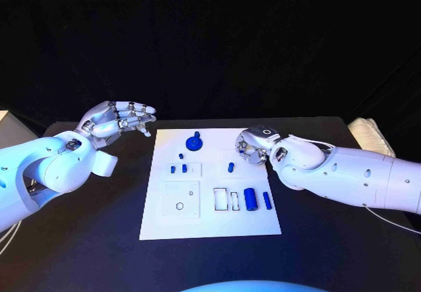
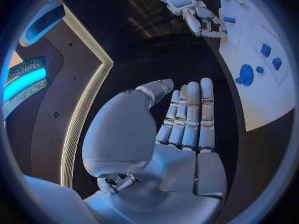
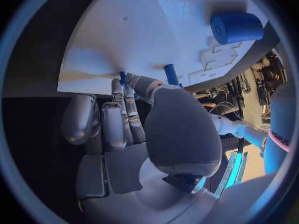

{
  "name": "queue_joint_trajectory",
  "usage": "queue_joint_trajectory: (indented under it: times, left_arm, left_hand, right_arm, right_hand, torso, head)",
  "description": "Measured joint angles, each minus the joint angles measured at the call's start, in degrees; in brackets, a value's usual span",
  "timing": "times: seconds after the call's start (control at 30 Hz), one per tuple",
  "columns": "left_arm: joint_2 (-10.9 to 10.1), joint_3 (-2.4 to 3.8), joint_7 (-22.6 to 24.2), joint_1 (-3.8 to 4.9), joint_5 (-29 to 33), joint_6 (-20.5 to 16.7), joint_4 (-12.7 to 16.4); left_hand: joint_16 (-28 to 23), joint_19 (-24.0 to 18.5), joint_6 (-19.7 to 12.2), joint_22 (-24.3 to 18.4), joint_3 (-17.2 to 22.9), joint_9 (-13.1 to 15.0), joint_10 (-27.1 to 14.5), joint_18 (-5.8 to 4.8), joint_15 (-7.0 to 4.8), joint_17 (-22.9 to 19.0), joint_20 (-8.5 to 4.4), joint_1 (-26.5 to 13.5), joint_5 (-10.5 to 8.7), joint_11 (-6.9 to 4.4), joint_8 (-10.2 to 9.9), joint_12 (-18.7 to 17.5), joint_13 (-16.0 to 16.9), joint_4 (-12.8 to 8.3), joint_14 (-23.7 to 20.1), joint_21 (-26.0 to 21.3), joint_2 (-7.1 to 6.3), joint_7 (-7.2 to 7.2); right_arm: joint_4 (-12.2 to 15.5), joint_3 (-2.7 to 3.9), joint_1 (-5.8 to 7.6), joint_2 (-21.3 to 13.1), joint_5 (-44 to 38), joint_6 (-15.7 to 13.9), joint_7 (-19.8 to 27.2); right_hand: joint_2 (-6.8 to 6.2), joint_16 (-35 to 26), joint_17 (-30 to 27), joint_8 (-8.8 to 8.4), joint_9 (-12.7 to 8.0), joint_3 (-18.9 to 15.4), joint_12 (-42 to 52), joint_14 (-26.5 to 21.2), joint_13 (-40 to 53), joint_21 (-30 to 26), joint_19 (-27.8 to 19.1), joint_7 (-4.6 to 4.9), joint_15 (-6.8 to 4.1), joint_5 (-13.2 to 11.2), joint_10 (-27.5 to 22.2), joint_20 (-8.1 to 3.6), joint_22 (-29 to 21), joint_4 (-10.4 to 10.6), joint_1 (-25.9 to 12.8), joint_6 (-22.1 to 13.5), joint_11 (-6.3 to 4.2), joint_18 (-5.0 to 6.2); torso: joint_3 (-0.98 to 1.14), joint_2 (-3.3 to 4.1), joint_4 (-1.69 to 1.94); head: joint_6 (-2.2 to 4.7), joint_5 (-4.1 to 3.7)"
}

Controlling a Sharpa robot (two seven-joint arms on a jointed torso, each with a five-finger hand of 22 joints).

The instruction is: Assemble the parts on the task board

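Observation:
The white task board (image 1: 210,219) lies in the middle of the black table. On it I see a round blue part (image 1: 194,143), several small blue pegs such as one (image 1: 230,166) near the right edge, and a blue cylinder (image 1: 251,199) by a slim part (image 1: 266,200). My right hand (image 1: 254,146) hovers at the board's far right edge with its fingers curled in. In the right wrist view its fingertips pinch a thin blue peg (image 3: 122,77), close to the standing peg (image 3: 169,73) and the cylinder (image 3: 235,27). My left hand (image 1: 118,121) is raised off the board's far left corner, holding nothing, its fingers (image 2: 190,114) extended.
The board carries raised white square blocks (image 1: 180,201) and slotted recesses (image 1: 226,198) in its near half. A white box (image 1: 9,131) stands at the table's far left and a pale woven object (image 1: 373,135) at the far right. Black table (image 1: 87,243) surrounds the board.

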Motion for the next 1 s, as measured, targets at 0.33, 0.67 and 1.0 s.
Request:
queue_joint_trajectory:
  times: [0.33,0.67,1.0]
  left_arm:
    - [0.0,0.0,-0.1,0.0,0.0,-0.1,-0.4]
    - [0.2,0.0,-0.2,0.0,0.0,-0.1,-0.7]
    - [0.5,0.0,-0.2,-0.01,0.0,-0.2,-0.7]
  left_hand:
    - [0.0,0.0,0.0,0.0,0.0,0.0,0.0,0.0,0.0,0.0,0.0,0.0,0.0,0.0,0.0,0.0,0.0,0.0,0.0,0.0,0.01,0.0]
    - [0.0,0.0,0.0,0.0,0.0,0.0,0.0,0.0,0.0,0.0,0.0,0.0,0.01,0.0,0.0,0.0,0.0,0.0,0.0,0.0,0.02,0.0]
    - [0.0,0.0,0.0,0.0,0.0,-0.1,-0.2,0.0,0.0,-0.1,0.0,0.0,0.01,0.21,0.0,0.0,-0.1,0.0,0.0,0.0,0.03,0.0]
  right_arm:
    - [3.5,0.6,0.92,-2.0,-0.4,-4.3,-0.1]
    - [10.1,1.0,1.69,-4.0,1.5,-7.0,0.5]
    - [16.3,1.02,-0.13,-1.9,5.7,-10.6,3.3]
  right_hand:
    - [0.0,0.2,0.1,0.0,0.1,0.3,0.2,0.0,0.0,0.2,0.0,0.0,0.01,-0.4,0.0,0.0,0.3,-0.3,0.0,0.0,0.0,0.0]
    - [-0.01,0.2,0.1,0.21,0.1,0.4,0.2,0.0,0.0,0.2,0.0,0.0,0.01,-0.6,0.0,0.0,0.2,-0.4,0.0,0.0,0.0,0.01]
    - [-0.01,0.2,-0.2,0.21,0.1,0.4,0.2,0.0,0.0,0.2,0.0,0.0,0.01,-0.7,0.0,0.0,-0.2,-0.4,0.0,0.0,-0.01,0.08]
  torso:
    - [0.02,-0.02,-0.09]
    - [0.03,0.04,-0.1]
    - [-0.04,0.05,0.01]
  head:
    - [0.23,0.06]
    - [0.51,0.56]
    - [0.47,2.7]
